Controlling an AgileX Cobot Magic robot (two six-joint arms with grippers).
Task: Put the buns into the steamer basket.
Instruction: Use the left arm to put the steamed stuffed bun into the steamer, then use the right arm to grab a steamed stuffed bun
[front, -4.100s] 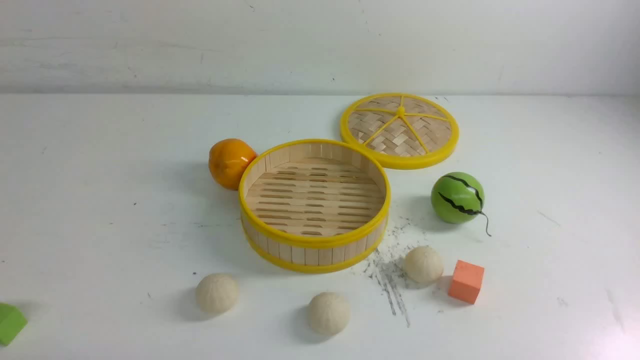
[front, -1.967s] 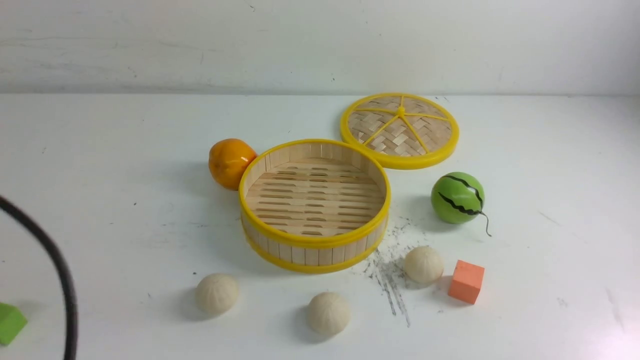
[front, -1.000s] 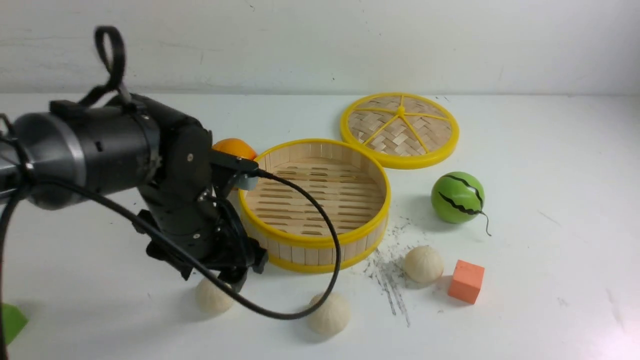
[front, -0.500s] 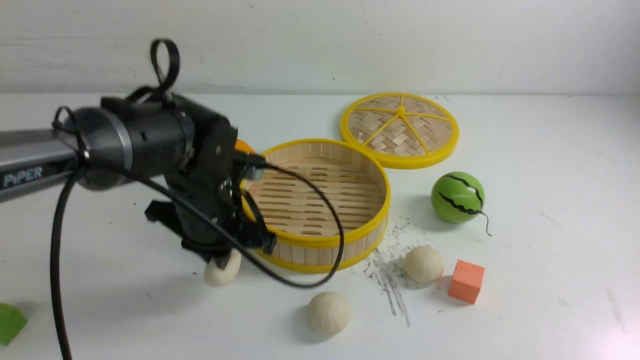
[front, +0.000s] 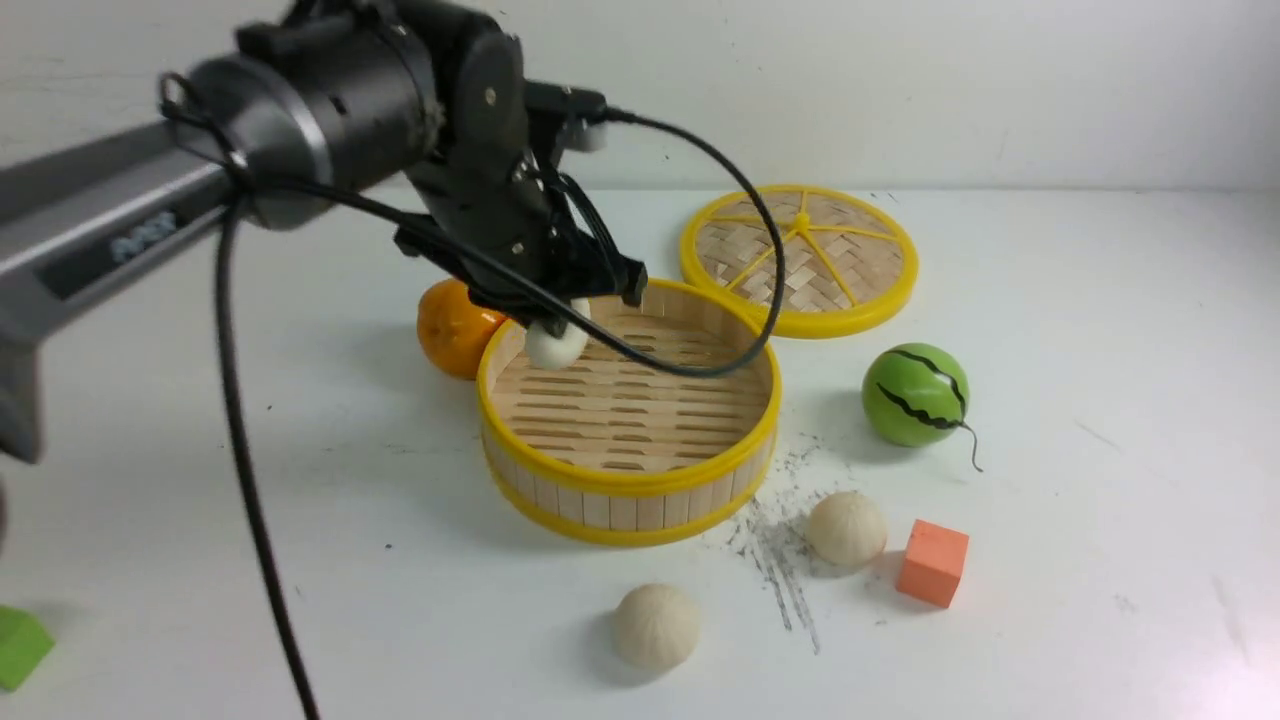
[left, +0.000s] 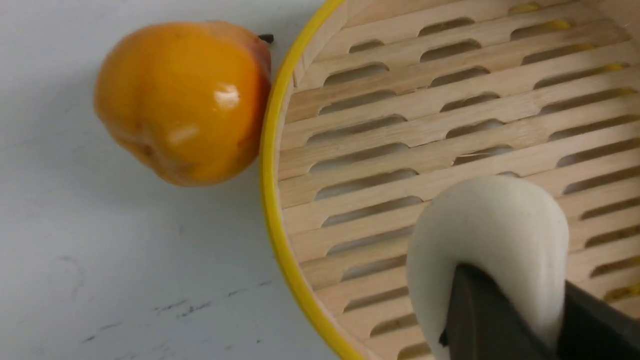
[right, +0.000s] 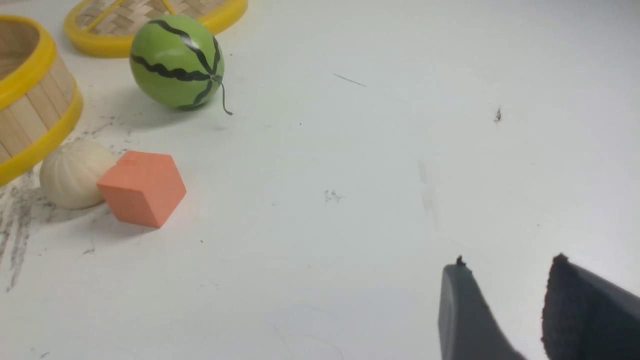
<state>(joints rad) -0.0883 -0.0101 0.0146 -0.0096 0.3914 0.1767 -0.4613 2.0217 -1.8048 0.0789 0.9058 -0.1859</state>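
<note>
My left gripper (front: 560, 325) is shut on one cream-white bun (front: 556, 345), which hangs over the back left part of the steamer basket (front: 630, 480), just inside its yellow rim. In the left wrist view the squeezed bun (left: 487, 235) sits between the dark fingers (left: 475, 310) above the slatted floor (left: 400, 110). Two more buns lie on the table in front of the basket, one near the middle (front: 656, 626) and one to the right (front: 846, 529). My right gripper (right: 509, 265) shows only in its wrist view. It stands open and empty over bare table.
An orange (front: 452, 328) touches the basket's left wall. The woven lid (front: 798, 260) lies flat behind the basket. A green watermelon ball (front: 915, 395) and an orange cube (front: 932, 563) sit at the right, the cube against the right bun. A green block (front: 18, 645) sits front left.
My left arm came in, closed on the left bun on the table, lifted it and carried it up and back over the basket. The other two buns have not moved.
</note>
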